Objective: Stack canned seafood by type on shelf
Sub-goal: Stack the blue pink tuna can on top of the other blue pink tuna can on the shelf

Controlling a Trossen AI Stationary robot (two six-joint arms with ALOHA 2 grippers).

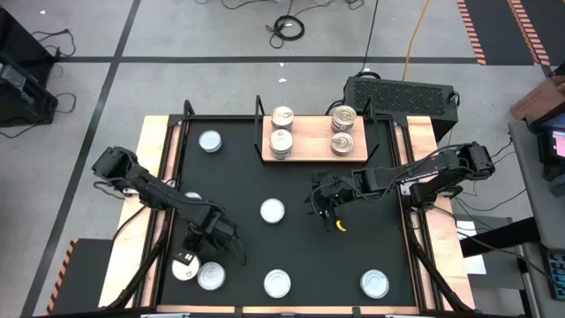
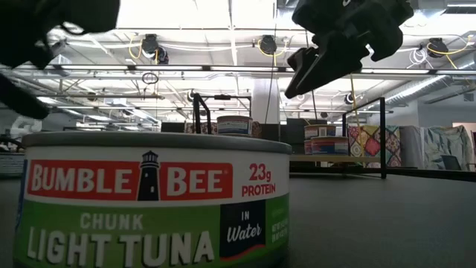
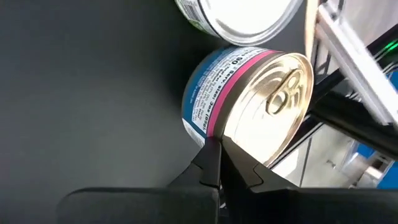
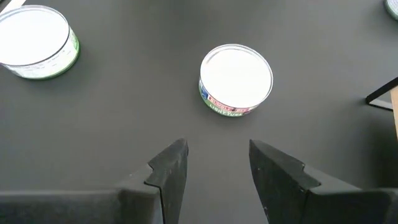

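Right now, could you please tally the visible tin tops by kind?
Plain pale tops, mat: 5
Pull-tab tops, shelf: 4
Pull-tab top by left gripper: 1
Total: 10, plus another tin mostly hidden under left arm.

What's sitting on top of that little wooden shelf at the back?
The shelf carries four piles of tins, two at each end. How many tins each pile holds is unclear from above, since only the top lids show.
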